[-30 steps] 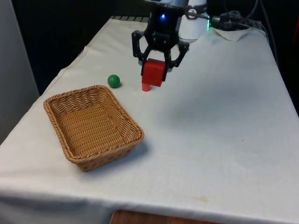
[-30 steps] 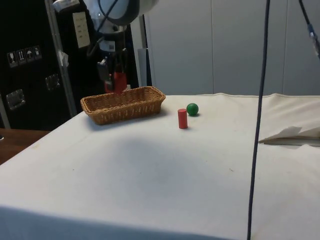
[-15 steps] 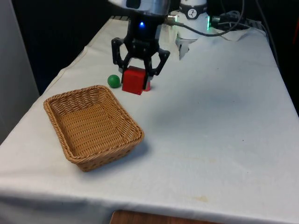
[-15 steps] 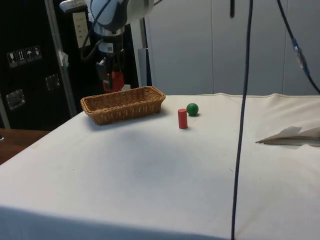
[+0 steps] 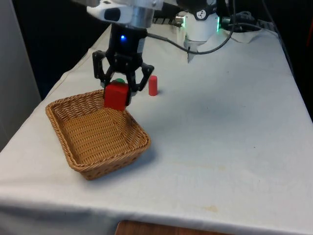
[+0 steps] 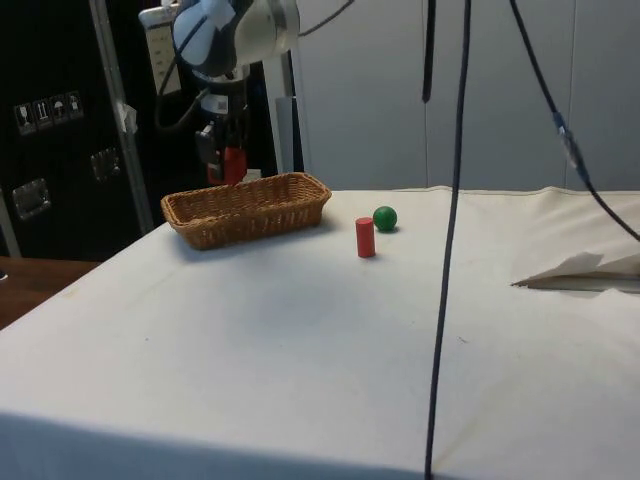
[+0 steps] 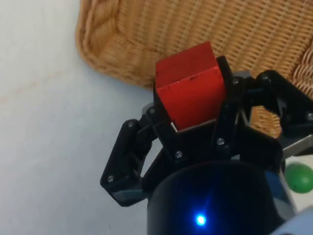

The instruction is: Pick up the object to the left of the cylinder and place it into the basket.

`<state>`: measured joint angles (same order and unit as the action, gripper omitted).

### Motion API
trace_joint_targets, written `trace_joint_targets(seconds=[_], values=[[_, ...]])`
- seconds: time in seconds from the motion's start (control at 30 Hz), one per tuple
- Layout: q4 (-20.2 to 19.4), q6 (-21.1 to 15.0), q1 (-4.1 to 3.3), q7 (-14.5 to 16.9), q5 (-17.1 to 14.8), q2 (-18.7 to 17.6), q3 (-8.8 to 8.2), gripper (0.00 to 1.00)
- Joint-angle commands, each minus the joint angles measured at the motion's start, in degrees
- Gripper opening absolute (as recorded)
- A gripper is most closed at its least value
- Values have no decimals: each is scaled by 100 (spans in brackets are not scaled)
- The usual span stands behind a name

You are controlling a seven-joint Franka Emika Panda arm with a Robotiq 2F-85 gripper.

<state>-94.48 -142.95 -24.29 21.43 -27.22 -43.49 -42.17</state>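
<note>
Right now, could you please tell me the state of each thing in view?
tool: shut on the red cube, above the basket's far rim
red cube: held, off the table
basket: empty, upright
red cylinder: standing on the cloth
green ball: resting beside the cylinder

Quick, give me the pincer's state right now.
Pincer: closed on the red cube, held in the air over the far edge of the wicker basket.

The white-clothed table (image 5: pixel 234 137) bears a wicker basket (image 5: pixel 93 134), red cylinder (image 5: pixel 153 85) and green ball (image 6: pixel 385 218).
</note>
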Motion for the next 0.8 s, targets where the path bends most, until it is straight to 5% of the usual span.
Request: trace_joint_targets(seconds=[0.0, 0.03, 0.07, 0.2, 0.27, 0.3, 0.33, 0.53, 0.57, 0.6, 0.63, 0.77], values=[[97, 17, 120, 92, -74, -69, 63, 2], [40, 0, 17, 69, -86, -63, -29, 2], [138, 6, 138, 160, -166, -138, 40, 2], [298, -46, 218, 464, -590, -458, -69, 2], [361, -63, 246, 579, -762, -596, -115, 2], [309, -29, 149, 573, -785, -596, -206, 2], [395, -74, 264, 642, -848, -665, -132, 2], [670, -103, 372, 1020, -1473, -1169, -275, 2], [579, -63, 269, 968, -1432, -1117, -355, 2], [710, -109, 384, 1066, -1553, -1238, -298, 2], [785, -97, 401, 1152, -1719, -1358, -350, 2], [854, -80, 367, 1283, -2000, -1484, -464, 2]])
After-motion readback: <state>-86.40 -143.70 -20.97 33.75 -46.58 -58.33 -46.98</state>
